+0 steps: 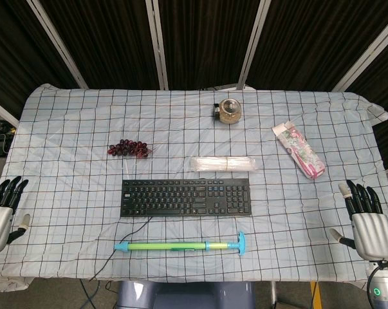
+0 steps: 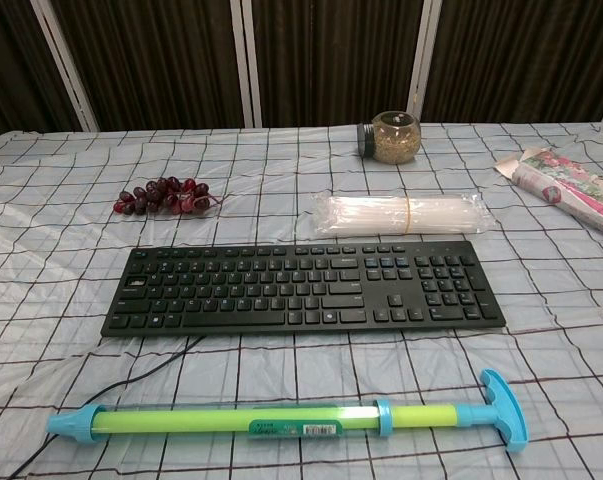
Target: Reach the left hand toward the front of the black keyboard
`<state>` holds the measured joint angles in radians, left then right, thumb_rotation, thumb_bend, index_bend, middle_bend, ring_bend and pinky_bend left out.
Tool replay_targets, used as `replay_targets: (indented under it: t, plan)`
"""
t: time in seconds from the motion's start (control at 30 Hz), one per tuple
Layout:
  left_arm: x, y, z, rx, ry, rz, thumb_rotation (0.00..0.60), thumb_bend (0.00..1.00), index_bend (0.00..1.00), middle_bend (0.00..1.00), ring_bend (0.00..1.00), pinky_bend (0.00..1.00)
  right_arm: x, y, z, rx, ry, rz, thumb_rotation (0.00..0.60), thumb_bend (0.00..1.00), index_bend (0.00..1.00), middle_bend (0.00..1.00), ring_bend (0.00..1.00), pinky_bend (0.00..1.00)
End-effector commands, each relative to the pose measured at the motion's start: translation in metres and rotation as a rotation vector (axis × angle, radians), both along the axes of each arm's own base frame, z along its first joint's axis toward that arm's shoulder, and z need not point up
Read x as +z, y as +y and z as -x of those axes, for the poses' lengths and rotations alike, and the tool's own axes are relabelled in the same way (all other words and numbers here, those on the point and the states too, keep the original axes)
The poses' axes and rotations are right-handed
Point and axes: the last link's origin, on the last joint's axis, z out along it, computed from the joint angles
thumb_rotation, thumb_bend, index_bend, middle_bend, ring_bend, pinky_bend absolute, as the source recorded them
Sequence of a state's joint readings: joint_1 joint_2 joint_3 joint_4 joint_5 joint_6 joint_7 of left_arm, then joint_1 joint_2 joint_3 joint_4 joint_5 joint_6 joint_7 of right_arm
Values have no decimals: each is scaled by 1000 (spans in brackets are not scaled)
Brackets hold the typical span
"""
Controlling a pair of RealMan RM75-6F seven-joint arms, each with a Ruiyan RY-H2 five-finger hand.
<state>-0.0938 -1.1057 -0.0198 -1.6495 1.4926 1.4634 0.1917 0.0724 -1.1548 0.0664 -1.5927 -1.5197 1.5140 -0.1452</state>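
The black keyboard point(image 1: 186, 197) lies flat in the middle of the checked cloth, also in the chest view as the keyboard point(image 2: 301, 286), its cable trailing off the front left. My left hand point(image 1: 2, 207) rests at the table's left edge, far left of the keyboard, fingers extended and apart, holding nothing. My right hand point(image 1: 367, 221) sits at the right edge, fingers also straight and apart, empty. Neither hand appears in the chest view.
A green and blue rod point(image 1: 181, 245) lies just in front of the keyboard. A clear bag of straws point(image 1: 222, 164) sits behind it. Dark grapes point(image 1: 127, 149) lie at back left, a jar point(image 1: 230, 110) at the back, a flowered packet point(image 1: 299, 150) at right.
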Motion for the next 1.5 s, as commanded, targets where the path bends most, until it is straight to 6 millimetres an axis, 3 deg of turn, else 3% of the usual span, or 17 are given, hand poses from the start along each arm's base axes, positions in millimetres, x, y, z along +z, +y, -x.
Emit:
replay_targets:
  t: [0.03, 0.9, 1.13, 1.23, 1.3, 1.37, 1.5]
  plan:
    - [0, 0, 0, -1, 0, 1, 600, 134, 0, 0, 0, 0, 1, 0, 0, -4, -3, 0, 600, 74, 9, 0, 0, 0]
    - [-5, 0, -3, -11, -3, 26, 600, 135, 0, 0, 0, 0, 2, 2, 3, -29, -10, -2, 600, 74, 9, 0, 0, 0]
    - [-12, 2, -15, -49, 9, 57, 600, 147, 0, 0, 0, 0, 4, 3, 4, -39, -21, -4, 600, 74, 9, 0, 0, 0]
    - [-17, 4, -23, -65, 33, 92, 600, 202, 0, 6, 5, 21, 3, 3, 3, -32, -16, -6, 600, 74, 12, 0, 0, 0]
    - [-23, 7, -32, -68, 64, 148, 600, 255, 0, 108, 90, 128, 2, 3, 3, -27, -14, -6, 600, 74, 14, 0, 0, 0]
    - [-28, 10, -44, -62, 82, 208, 600, 327, 0, 344, 280, 280, 2, 4, 2, -25, -18, -12, 600, 75, 15, 0, 0, 0]
    - [-43, 18, -69, -28, 86, 354, 600, 405, 0, 622, 503, 371, 1, 4, 2, -26, -21, -19, 600, 74, 17, 0, 0, 0]
